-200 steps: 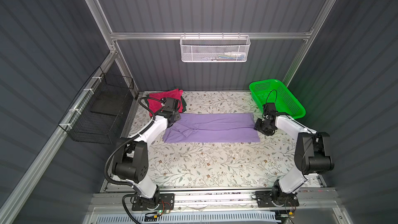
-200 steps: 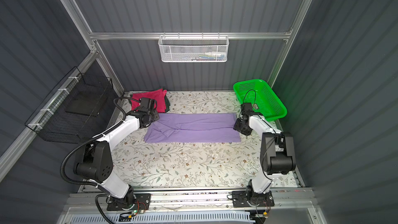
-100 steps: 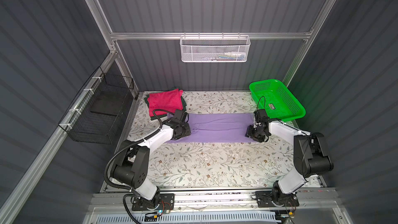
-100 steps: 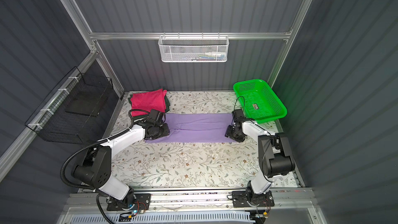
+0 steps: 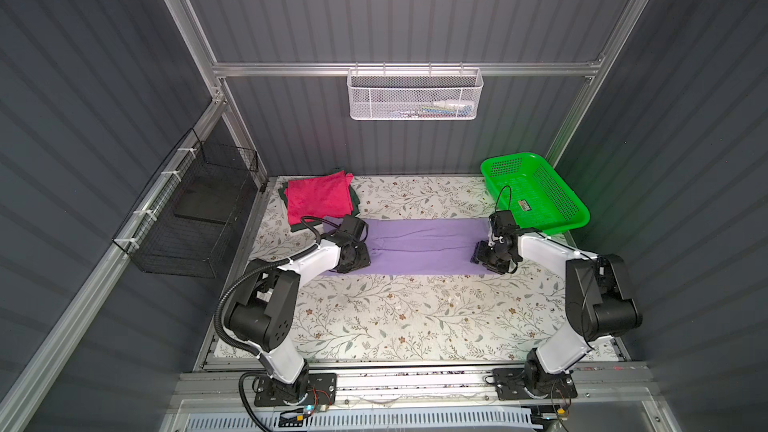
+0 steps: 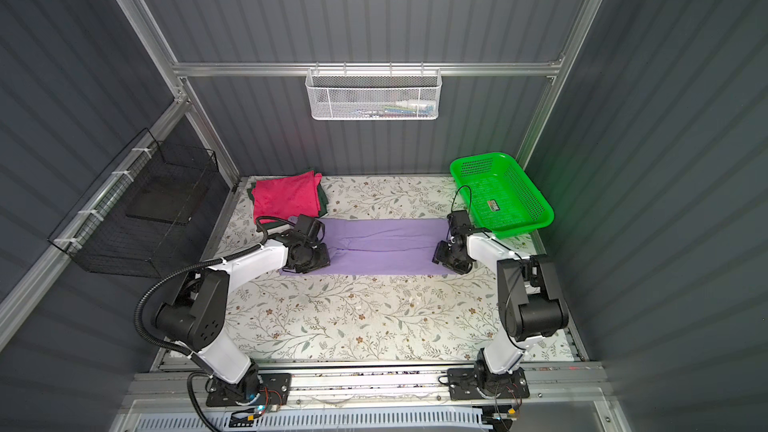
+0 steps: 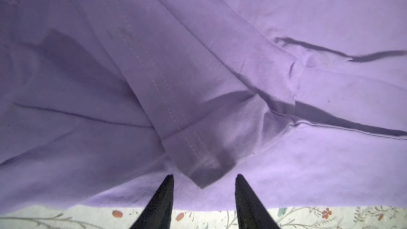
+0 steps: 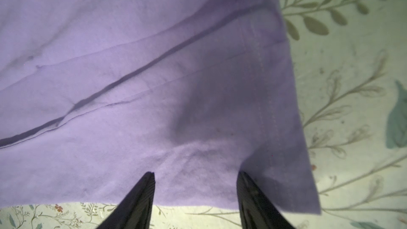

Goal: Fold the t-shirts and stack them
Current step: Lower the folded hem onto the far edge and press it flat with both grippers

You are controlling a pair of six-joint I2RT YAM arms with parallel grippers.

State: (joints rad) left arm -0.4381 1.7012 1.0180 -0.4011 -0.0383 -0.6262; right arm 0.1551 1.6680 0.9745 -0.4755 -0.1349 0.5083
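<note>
Lavender t-shirt (image 5: pixel 419 249) is flat on the table (image 5: pixel 395 317), folded into a long strip running 9 to 3 o'clock across the middle, slightly toward 12. No lettering is visible.

Left gripper (image 5: pixel 354 258) is over the strip's 9 o'clock end. In the left wrist view, the left gripper (image 7: pixel 204 178) has its fingers (image 7: pixel 164 194) spread with nothing between them. A folded sleeve hem lies just ahead of the gap, and the strip's edge runs under the tips.

Right gripper (image 5: pixel 488 257) is over the 3 o'clock end. In the right wrist view, the right gripper (image 8: pixel 196 174) also has its fingers (image 8: pixel 251 194) apart and empty, with the stitched hem corner just beside one finger.

You can't tell from either wrist view whether the tips touch the cloth.

Magenta t-shirt (image 5: pixel 318 197) is folded at 11 o'clock, on top of the dark green t-shirt (image 5: pixel 355 203), whose edges show around it. That stack is just beside the strip's 9 o'clock end.

Green basket (image 5: pixel 540 184) is at 1 to 2 o'clock, close to the right arm's wrist.
</note>
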